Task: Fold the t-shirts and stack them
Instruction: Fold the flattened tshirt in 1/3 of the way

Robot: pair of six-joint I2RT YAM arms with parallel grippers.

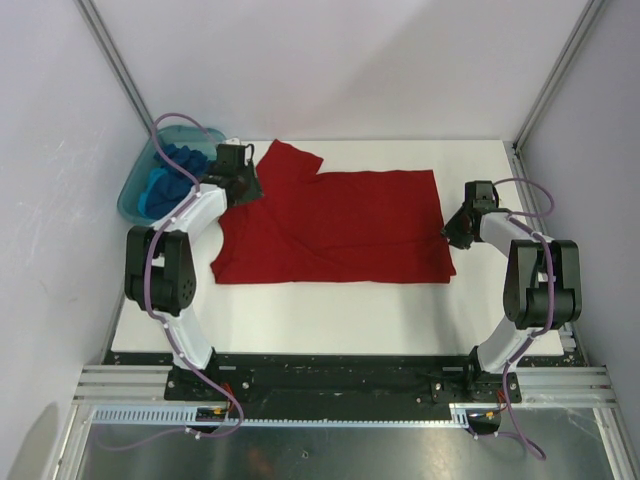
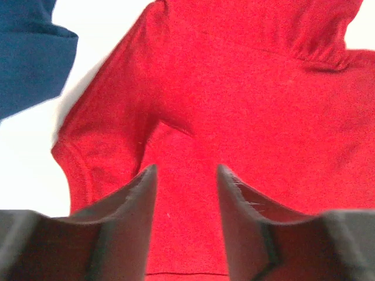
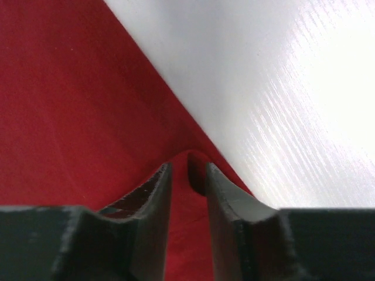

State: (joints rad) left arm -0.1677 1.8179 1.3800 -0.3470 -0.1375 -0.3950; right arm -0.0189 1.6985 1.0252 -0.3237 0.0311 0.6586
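A white table (image 1: 330,320) sits inside a booth of pale walls with aluminium corner posts (image 1: 112,55), and a black mounting rail (image 1: 340,372) runs along its near edge. The red t-shirt (image 1: 340,235) lies flat across the middle of the table as a broad rectangle. One sleeve (image 1: 292,160) juts toward the far wall at its left end. In the far left corner, just beside that sleeve, stands a translucent teal tub (image 1: 132,200) with the blue t-shirts (image 1: 168,180) bundled inside it. A purple cable (image 1: 185,125) loops over the tub's rim. The white forearm of the left arm crosses the tub's near corner and the red shirt's left edge, hiding part of both from above. The left gripper (image 1: 246,188) is low over the cloth near the sleeve. In its wrist view the jaws stand moderately apart with nothing between them but the red fabric lying below. A fold of dark blue cloth shows off to the upper left. The right gripper (image 1: 452,230) is at the shirt's right edge, with bare table just beyond it. Its jaws stand narrowly apart, and a small ridge of red hem rises between the fingertips (image 3: 161,181). Whether the pads actually press on that ridge I cannot tell.
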